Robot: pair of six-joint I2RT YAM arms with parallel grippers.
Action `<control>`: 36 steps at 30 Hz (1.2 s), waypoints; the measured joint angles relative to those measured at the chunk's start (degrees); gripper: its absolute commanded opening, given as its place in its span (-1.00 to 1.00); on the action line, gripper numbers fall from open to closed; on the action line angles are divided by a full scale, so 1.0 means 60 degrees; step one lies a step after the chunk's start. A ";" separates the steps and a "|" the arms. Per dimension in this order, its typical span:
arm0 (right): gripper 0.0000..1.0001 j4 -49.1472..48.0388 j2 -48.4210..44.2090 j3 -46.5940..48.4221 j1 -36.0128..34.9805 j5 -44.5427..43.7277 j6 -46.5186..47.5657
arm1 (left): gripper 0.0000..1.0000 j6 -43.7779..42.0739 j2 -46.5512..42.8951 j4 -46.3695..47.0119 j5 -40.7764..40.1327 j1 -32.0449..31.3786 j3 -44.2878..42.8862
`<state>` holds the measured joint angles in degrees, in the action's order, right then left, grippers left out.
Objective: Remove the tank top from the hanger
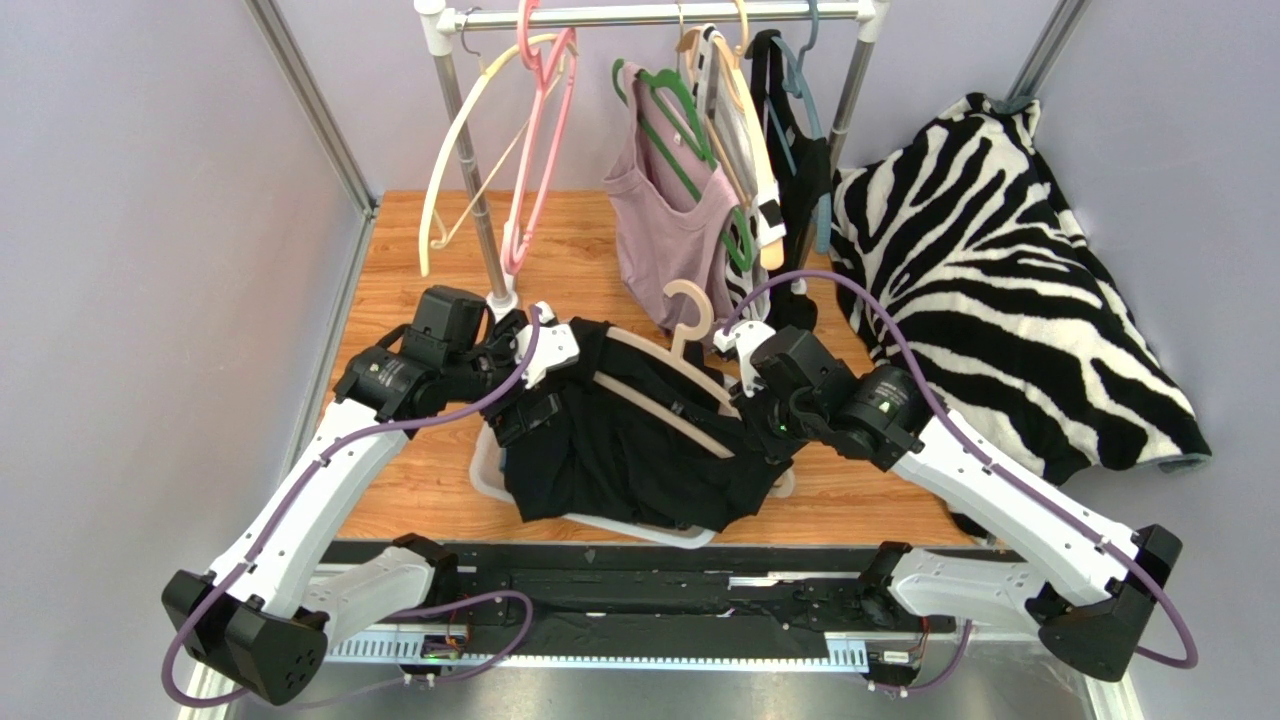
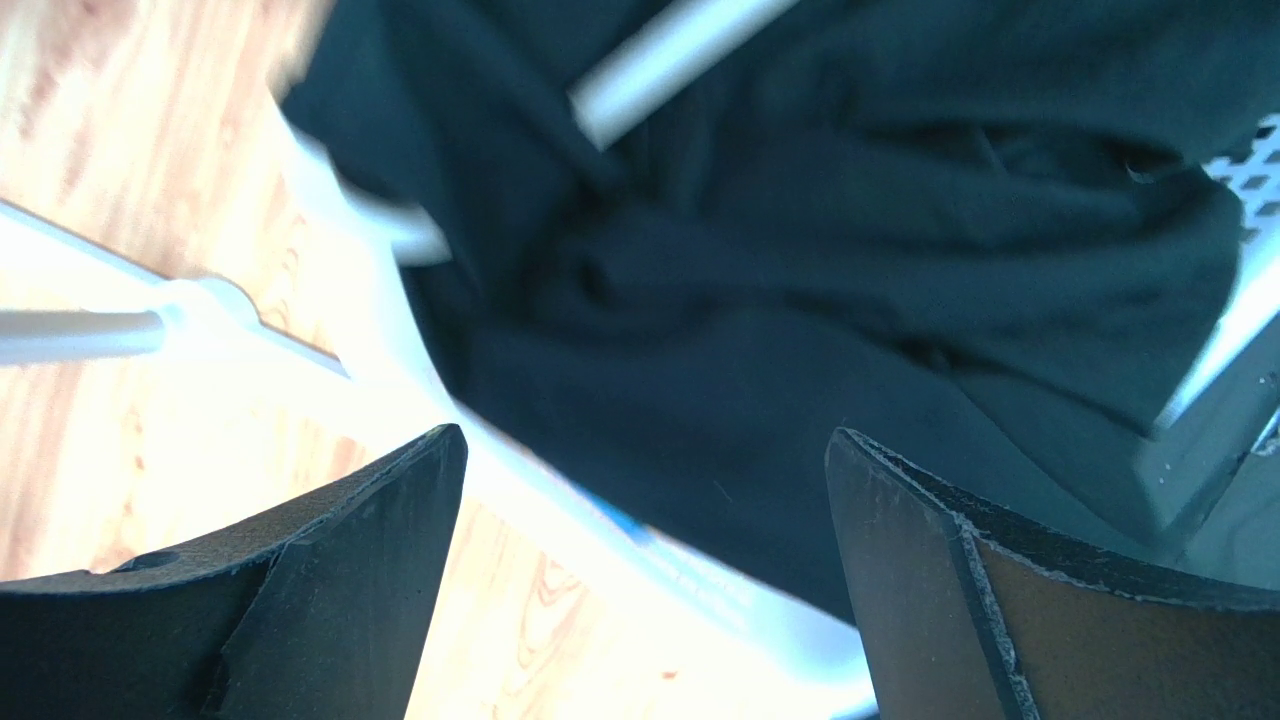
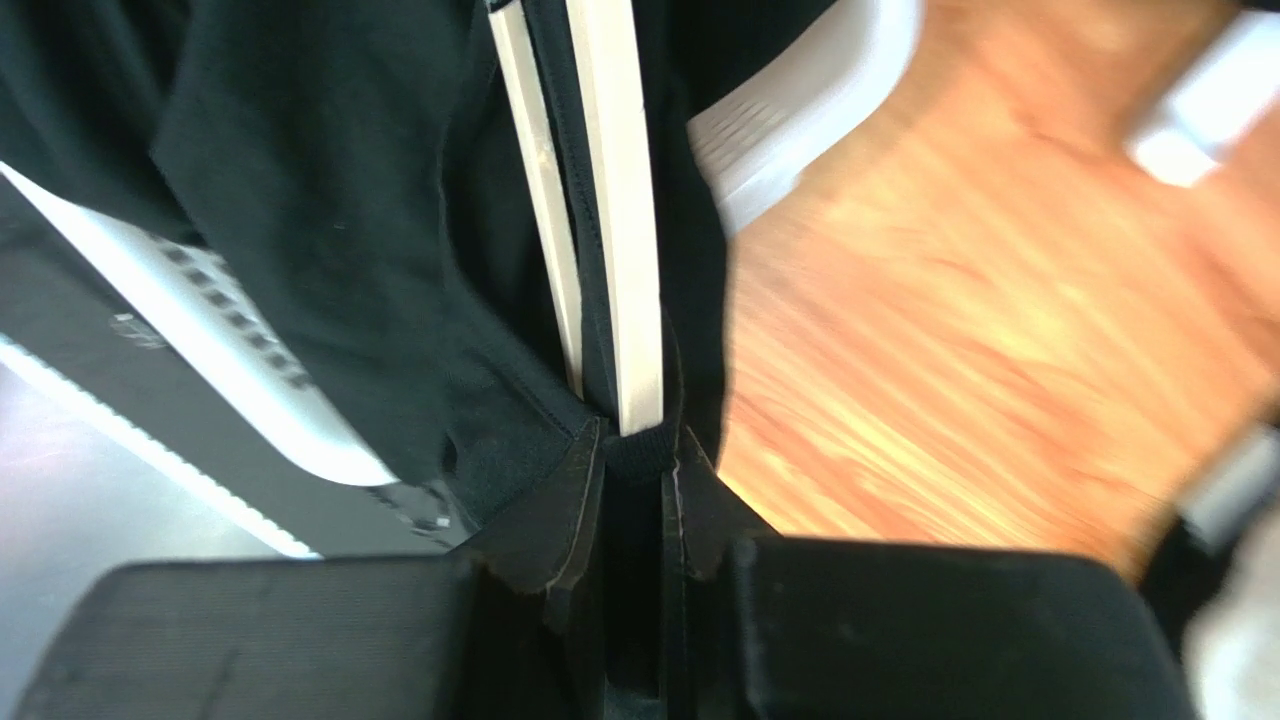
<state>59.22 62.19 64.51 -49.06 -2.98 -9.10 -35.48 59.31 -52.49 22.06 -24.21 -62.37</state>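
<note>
The black tank top [image 1: 631,443] lies crumpled over a white tray [image 1: 631,528] mid-table, still threaded on a cream hanger [image 1: 664,411] whose hook points to the rack. My right gripper [image 1: 747,399] is at the garment's right end, shut on the black fabric wrapped over the tip of the hanger's arm. The right wrist view shows the hanger [image 3: 609,180] running into the right gripper [image 3: 639,447]. My left gripper [image 1: 550,354] hovers at the garment's upper left, open. In the left wrist view the left gripper [image 2: 639,450] is spread above the tank top [image 2: 842,300] and the tray rim [image 2: 601,525], holding nothing.
A clothes rack [image 1: 473,165] stands at the back with cream and pink hangers [image 1: 541,120], a mauve top [image 1: 676,225] on a green hanger and a dark garment [image 1: 796,150]. A zebra-print cloth [image 1: 992,255] is heaped at the right. Walls close in on both sides.
</note>
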 measured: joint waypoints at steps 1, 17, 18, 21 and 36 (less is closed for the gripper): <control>-1.00 0.0160 -0.0026 0.0113 -0.0004 -0.0189 0.0062 | 0.95 0.0000 -0.0018 -0.0022 -0.0011 0.0022 0.0062; -1.00 0.0703 -0.1027 0.0743 0.0004 -0.0951 0.0535 | 0.89 -0.2007 -0.0721 0.1075 -0.2565 0.2634 0.1745; -1.00 0.0688 -0.1067 0.0743 0.0007 -0.0882 0.0532 | 0.88 -0.2033 -0.0393 0.1446 -0.2761 0.2725 0.1945; -1.00 0.0641 -0.1118 0.0729 -0.0015 -0.0616 0.0525 | 0.87 -0.1891 0.0688 0.2437 -0.3085 0.2845 0.2251; -1.00 0.0404 -0.0430 0.0302 -0.0794 -0.0397 0.0306 | 0.82 -0.0852 0.2809 0.5657 -0.2663 0.2874 0.2120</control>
<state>61.65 59.61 66.32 -53.82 -5.37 -7.27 -40.60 76.16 -18.55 6.09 -6.96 -49.65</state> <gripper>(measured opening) 0.124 0.916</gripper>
